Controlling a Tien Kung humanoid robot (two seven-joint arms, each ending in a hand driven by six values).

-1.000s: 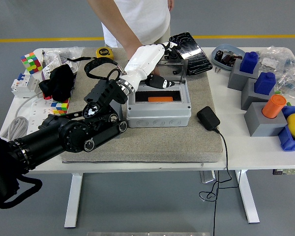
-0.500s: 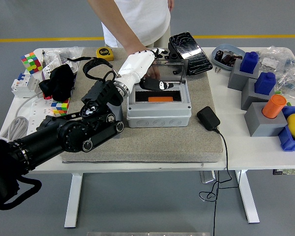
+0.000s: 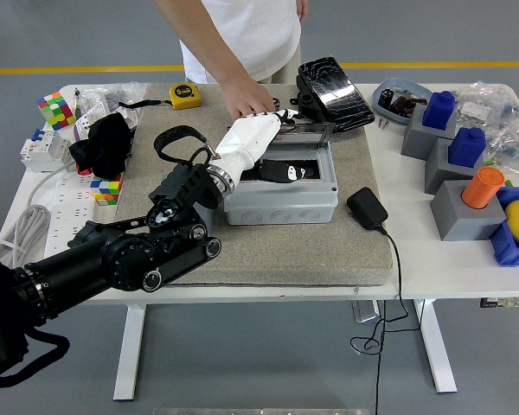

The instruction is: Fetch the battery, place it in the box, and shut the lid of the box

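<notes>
Writing is showing nowhere legibly. Left robot hand point(image 3: 261, 130) is pressing open fingers on the lid point(image 3: 304, 131) of the grey box point(image 3: 281, 194), which is sitting on a beige mat point(image 3: 329, 251) covering the white worktop point(image 3: 432, 259); grey floor with a yellow line point(image 3: 69, 69) is running behind. Battery is lying inside.

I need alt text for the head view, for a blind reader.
The left robot hand reaches over the open grey box on the mat, at its clear lid. A person's hand rests behind it.
</notes>
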